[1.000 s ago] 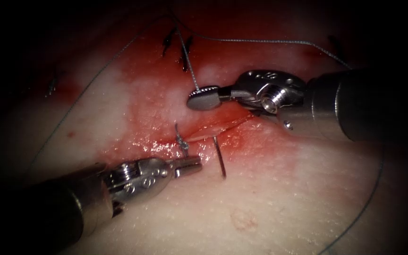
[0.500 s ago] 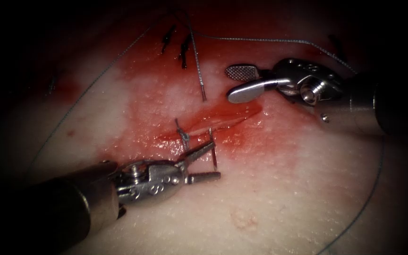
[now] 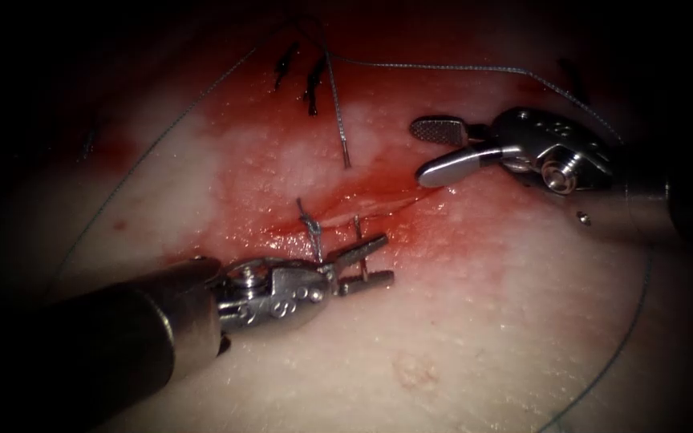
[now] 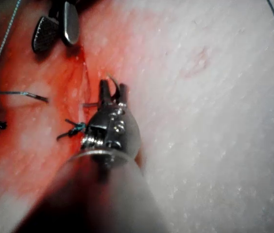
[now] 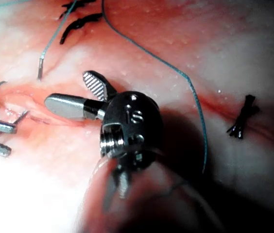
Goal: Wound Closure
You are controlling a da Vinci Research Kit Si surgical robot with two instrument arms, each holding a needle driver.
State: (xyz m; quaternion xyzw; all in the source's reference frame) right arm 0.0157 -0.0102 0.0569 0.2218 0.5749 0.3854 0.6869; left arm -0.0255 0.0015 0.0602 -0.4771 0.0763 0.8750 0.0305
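- The left pincer [image 3: 374,265] lies nearest, coming in low over the pale tissue [image 3: 483,337]. Its jaws are part open astride the needle [image 3: 357,228] and narrower than half a second ago, not yet clamped.
- The needle stands just below the cut [image 3: 378,204], about mid-length. I cannot tell whether its end sits in the tissue.
- In my judgement the step in hand is taking up the needle. That calls for the jaws to shut squarely across its shaft without twisting it.
- A tied knot [image 3: 312,232] sits just to the needle's left, on the cut.
- Red fluid [image 3: 282,160] stains the tissue around the cut.
- Beyond the cut's right end, the right pincer [image 3: 420,152] hovers wide open and empty. A second ago it was clamped on the cut end of thread [image 3: 337,112], which now lies loose.
- Farthest off, the thread [image 3: 475,70] runs across.
- A stamped mark on the right tool's wrist in its own view may be an "S"; nothing else reads.
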